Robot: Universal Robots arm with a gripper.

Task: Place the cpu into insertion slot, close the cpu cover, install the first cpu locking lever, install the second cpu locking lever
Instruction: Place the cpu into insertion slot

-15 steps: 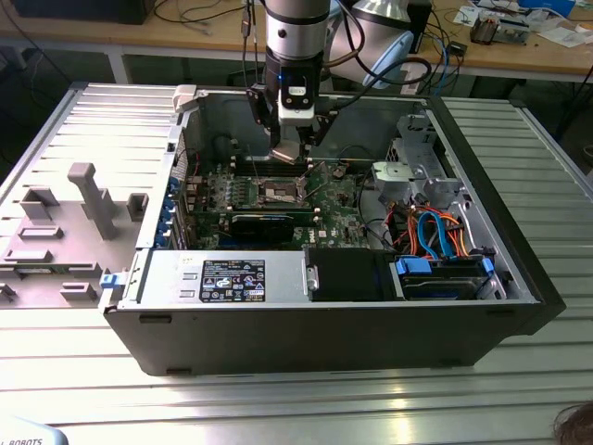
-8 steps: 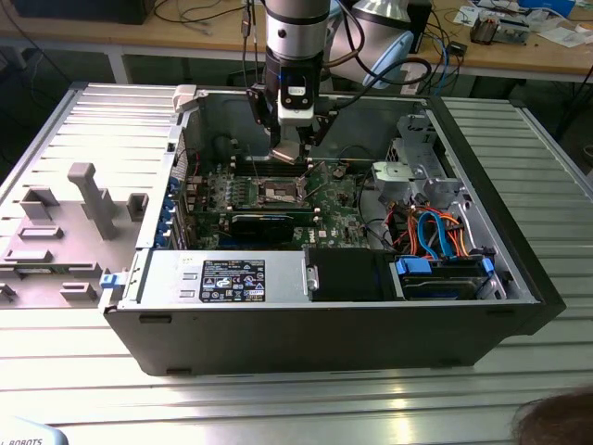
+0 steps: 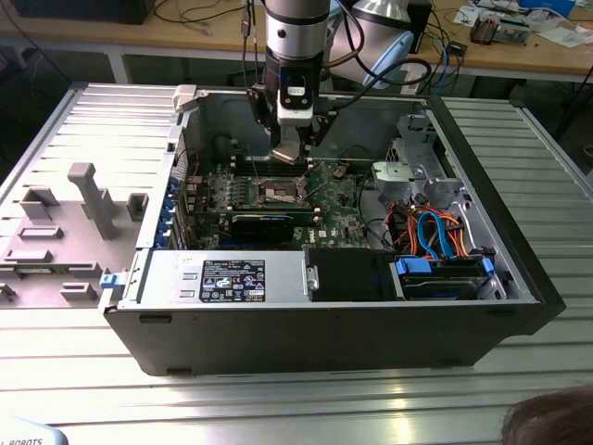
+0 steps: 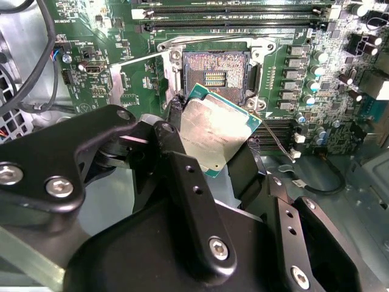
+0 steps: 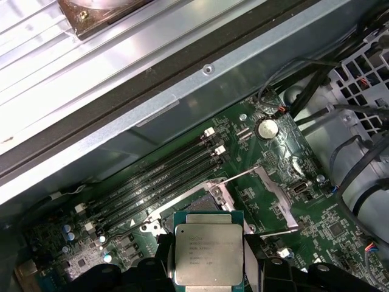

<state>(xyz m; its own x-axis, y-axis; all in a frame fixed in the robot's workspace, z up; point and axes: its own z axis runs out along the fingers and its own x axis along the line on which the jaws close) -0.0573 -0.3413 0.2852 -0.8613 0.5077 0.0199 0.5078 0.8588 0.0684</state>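
Silver-grey, green-edged square cpu [image 4: 220,131] hangs pinched in the jaws of the black gripper [image 3: 293,156], just above the dark, silver-rimmed insertion slot [image 4: 214,76], which lies empty; none of the four steps looks finished.

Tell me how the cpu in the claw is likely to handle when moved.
The cpu looks stiff: a flat metal-topped plate, held by its edges in the claw without bending. Probably light, being thin and small. Its smooth lid and thin edges may slip or tilt; it looks angled in the second wrist view.
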